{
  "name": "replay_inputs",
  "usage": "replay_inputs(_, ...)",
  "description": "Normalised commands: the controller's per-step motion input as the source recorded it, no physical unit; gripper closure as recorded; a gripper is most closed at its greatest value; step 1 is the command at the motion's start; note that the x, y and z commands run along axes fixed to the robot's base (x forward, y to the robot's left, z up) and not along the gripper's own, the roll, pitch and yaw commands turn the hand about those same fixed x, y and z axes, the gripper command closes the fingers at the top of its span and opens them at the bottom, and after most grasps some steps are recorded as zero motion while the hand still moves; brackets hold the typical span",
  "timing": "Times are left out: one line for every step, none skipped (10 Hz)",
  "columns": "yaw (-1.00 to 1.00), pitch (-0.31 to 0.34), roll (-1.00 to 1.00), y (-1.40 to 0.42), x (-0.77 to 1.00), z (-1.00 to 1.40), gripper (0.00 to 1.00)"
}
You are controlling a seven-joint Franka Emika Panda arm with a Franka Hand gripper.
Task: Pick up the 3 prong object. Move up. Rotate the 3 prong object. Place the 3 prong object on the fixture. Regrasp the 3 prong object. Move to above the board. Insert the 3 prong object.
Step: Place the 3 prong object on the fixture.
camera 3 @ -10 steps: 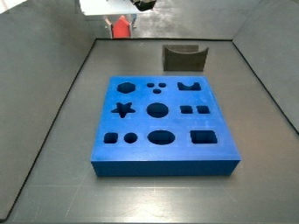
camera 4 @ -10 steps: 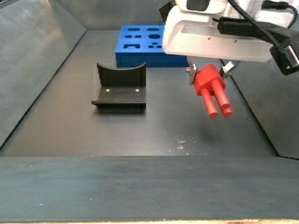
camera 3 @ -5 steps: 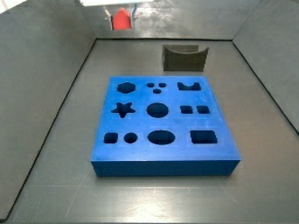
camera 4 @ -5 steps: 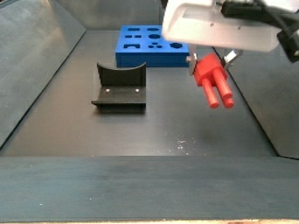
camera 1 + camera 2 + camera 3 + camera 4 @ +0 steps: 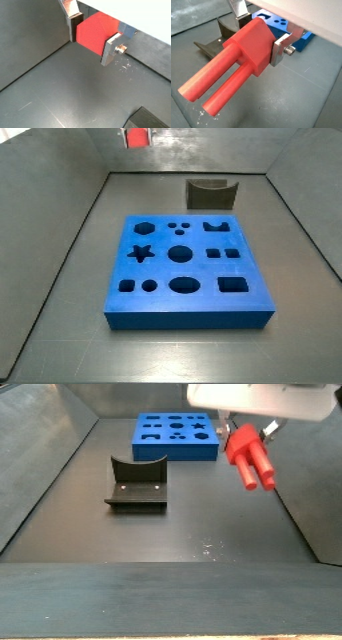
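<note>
Lift phase. The gripper (image 5: pixel 256 36), high above the floor at the edge of a side view, has its silver fingers (image 5: pixel 282 45) closed on the body of the 2 prong object (image 5: pixel 249 454), which hangs in the air, clear of the floor and well apart from the fixture (image 5: pixel 136 484) and the board (image 5: pixel 186 271). Judged next: rotating the piece before setting it on the fixture. The piece is bright red, a blocky body with long round prongs (image 5: pixel 212 85) pointing down and outward
</note>
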Motion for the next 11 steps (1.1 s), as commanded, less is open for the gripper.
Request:
replay_inputs(0.03,0.115,0.12,0.00,-0.02,0.70,1.00)
replay_inputs(0.04,0.122,0.13,0.00,-0.02,0.57,1.00)
replay_inputs(0.04,0.127,0.13,0.00,-0.01,0.51,1.00)
replay_inputs(0.04,0.132,0.13,0.00,-0.01,0.38,1.00)
replay_inputs(0.04,0.129,0.11,0.01,-0.01,0.27,1.00)
replay_inputs(0.03,0.124,0.09,0.01,0.00,0.17,1.00)
replay_inputs(0.33,0.064,0.28,-0.44,1.00,-0.03,1.00)
replay_inputs(0.31,0.066,0.28,-0.44,1.00,-0.04,1.00)
replay_inputs(0.25,0.063,0.27,-0.41,1.00,-0.05,1.00)
replay_inputs(0.16,0.045,0.20,-0.38,1.00,-0.04,1.00)
replay_inputs(0.11,0.040,0.15,-0.37,1.00,-0.05,1.00)
